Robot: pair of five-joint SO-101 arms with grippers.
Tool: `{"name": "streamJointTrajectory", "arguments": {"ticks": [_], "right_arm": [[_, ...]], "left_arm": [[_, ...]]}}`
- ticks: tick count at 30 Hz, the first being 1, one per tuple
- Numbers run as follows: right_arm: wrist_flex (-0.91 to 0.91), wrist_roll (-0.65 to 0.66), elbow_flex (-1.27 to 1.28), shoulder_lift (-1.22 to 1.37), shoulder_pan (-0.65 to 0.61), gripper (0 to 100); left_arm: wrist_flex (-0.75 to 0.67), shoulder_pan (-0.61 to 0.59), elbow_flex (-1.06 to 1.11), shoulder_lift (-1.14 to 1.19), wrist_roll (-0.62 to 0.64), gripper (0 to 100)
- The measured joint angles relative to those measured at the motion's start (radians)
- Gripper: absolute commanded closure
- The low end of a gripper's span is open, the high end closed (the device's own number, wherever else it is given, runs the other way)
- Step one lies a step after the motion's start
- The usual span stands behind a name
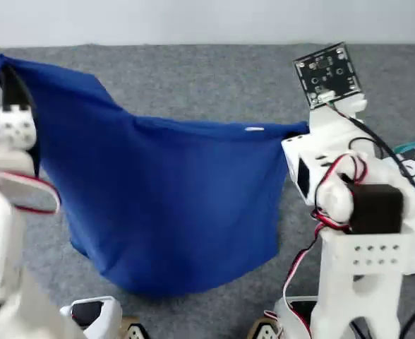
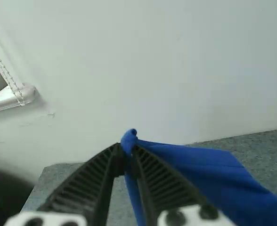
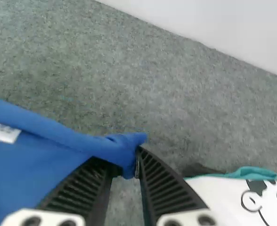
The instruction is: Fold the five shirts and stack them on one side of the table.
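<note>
I see the shirt (image 1: 172, 205) stretched over the middle of the table (image 1: 193, 78), its corners pinched by the left gripper (image 2: 126, 151) at ten o'clock and the right gripper (image 3: 128, 162) at two, a second shirt (image 3: 242, 197) lying at three.

Blue shirt (image 1: 172, 205) was soft matt cloth. Tabletop (image 1: 193, 78) was covered in grey carpet-like felt, rough and speckled. Left gripper (image 2: 127, 151) and right gripper (image 3: 129, 164) were black matt plastic with ribbed inner faces. Arm housings (image 1: 356, 261) were smooth white plastic with a slight sheen. White shirt (image 3: 223, 202) looked like smooth cloth with teal trim.
</note>
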Motion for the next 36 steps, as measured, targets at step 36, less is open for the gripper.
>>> {"name": "streamJointTrajectory", "arguments": {"ticks": [36], "right_arm": [[-0.888,0.000,-0.539,1.122,0.051,99.0]], "left_arm": [[-0.336,-0.020,-0.945,1.361,0.005,99]]}}
